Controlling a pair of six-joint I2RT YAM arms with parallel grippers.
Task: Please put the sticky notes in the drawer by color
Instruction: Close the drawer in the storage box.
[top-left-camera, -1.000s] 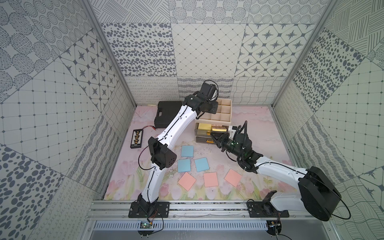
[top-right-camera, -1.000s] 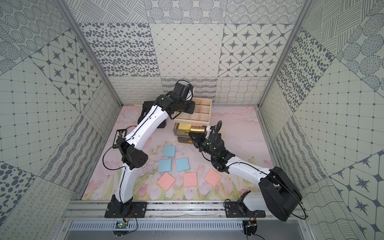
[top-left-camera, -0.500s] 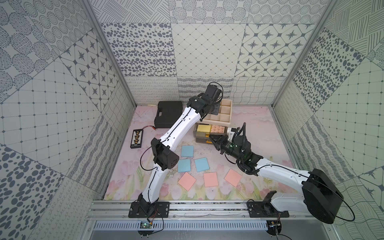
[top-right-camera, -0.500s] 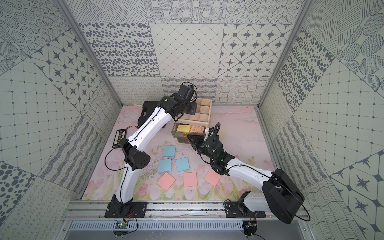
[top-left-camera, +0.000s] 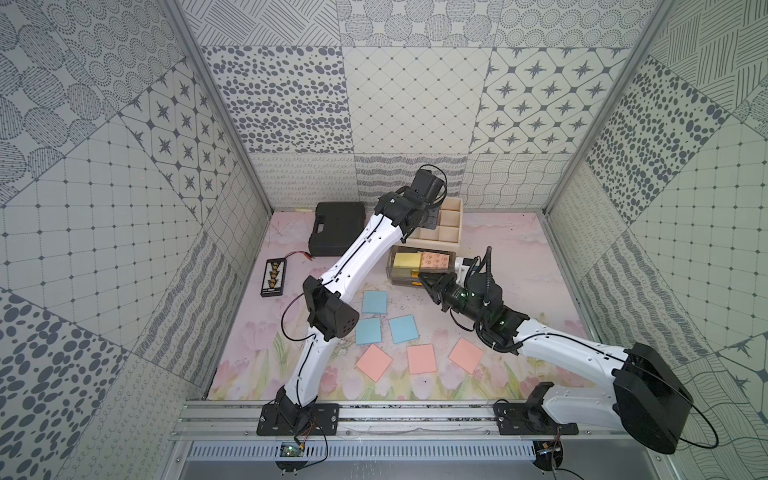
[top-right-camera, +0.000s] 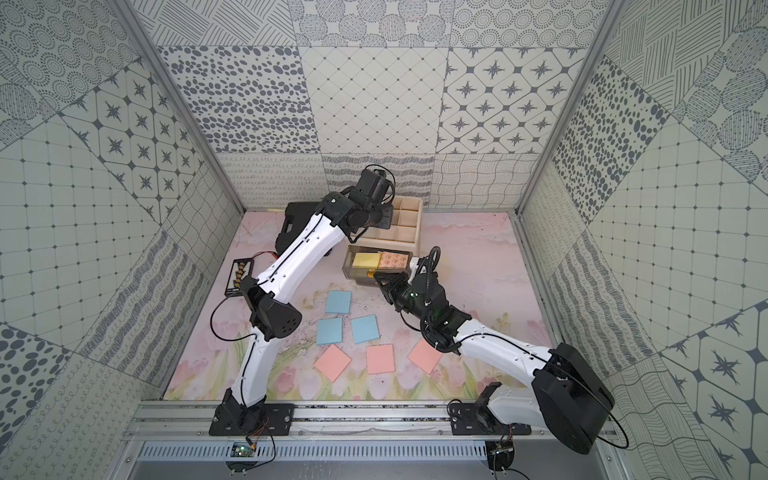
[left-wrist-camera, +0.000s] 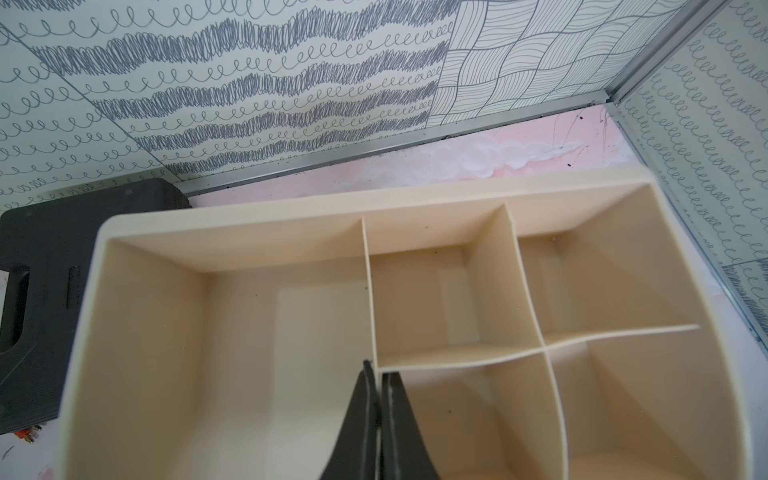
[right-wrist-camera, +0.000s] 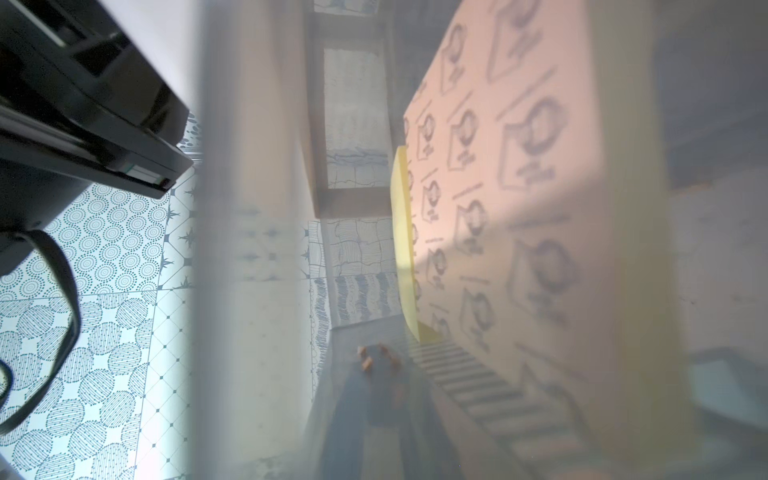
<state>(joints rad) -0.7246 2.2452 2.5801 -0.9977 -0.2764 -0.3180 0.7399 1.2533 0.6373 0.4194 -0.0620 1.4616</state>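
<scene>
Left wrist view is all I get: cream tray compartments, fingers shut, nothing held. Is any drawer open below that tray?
Observer: Yes. In both top views one drawer is pulled out toward the robot's side, with yellow notes inside.
Operator: And the other arm?
Observer: The right gripper is at that drawer's front edge. I can't tell whether it grips anything.
Operator: What's not in a drawer yet?
Observer: Three blue notes and three salmon-pink notes lie flat on the mat.
</scene>
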